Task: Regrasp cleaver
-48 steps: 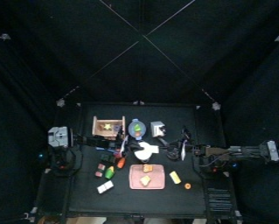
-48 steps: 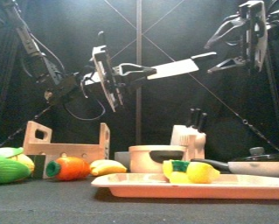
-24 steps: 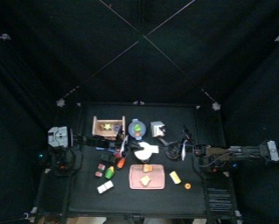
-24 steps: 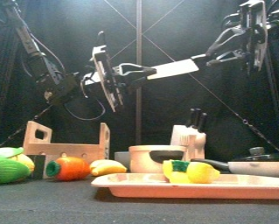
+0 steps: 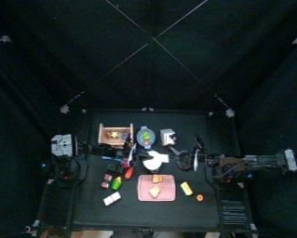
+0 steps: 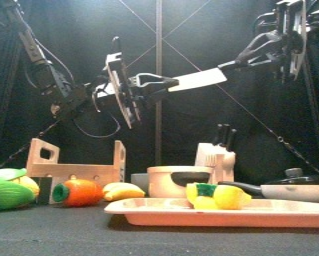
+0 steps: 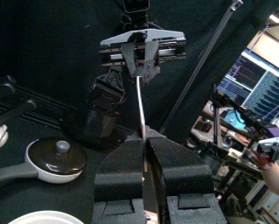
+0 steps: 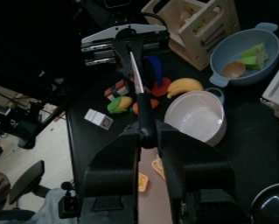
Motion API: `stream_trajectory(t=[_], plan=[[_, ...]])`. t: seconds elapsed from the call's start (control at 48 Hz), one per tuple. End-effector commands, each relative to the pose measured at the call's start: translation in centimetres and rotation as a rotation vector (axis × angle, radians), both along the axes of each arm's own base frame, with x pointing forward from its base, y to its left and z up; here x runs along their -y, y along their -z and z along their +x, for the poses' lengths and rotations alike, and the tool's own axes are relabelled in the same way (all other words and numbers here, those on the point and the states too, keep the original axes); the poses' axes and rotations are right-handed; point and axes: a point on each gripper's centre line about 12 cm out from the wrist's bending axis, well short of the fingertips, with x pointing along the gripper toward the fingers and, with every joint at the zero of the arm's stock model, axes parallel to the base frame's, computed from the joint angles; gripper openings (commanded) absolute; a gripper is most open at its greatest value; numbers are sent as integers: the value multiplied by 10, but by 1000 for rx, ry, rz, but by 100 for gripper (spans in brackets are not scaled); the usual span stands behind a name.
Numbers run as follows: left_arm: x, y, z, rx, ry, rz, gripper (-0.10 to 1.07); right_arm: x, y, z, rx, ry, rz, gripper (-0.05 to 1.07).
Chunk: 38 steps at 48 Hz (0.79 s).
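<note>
Left tool pinched cleaver (image 6: 198, 79) blade's far end; right tool gripped handle. Held midair, long axis spanning tool to tool, rising rightward.

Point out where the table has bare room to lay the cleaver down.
Seen from above, the near strip of black table below the pink tray is bare. The middle is crowded from the wooden rack to the tray. The steel cleaver hangs between both grippers.
</note>
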Motion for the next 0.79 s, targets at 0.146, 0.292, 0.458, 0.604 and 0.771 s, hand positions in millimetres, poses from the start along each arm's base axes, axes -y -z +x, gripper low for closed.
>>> stream_trajectory(t=[0.146, 0.292, 0.458, 0.604, 0.771], plan=[[0, -11, 0, 35, -4, 2, 64, 0, -1, 1, 3, -2, -1, 50], [-1, -12, 0, 38, -11, -3, 80, 1, 0, 1, 1, 1, -1, 50], [-2, -12, 0, 39, -19, -6, 87, 0, 0, 1, 2, 0, -1, 50], [-3, -11, -1, 34, -25, -5, 87, 0, 0, 1, 1, 2, 8, 50], [-7, -9, -10, 20, -65, -15, 87, 3, -7, -1, 0, 41, 61, 50]])
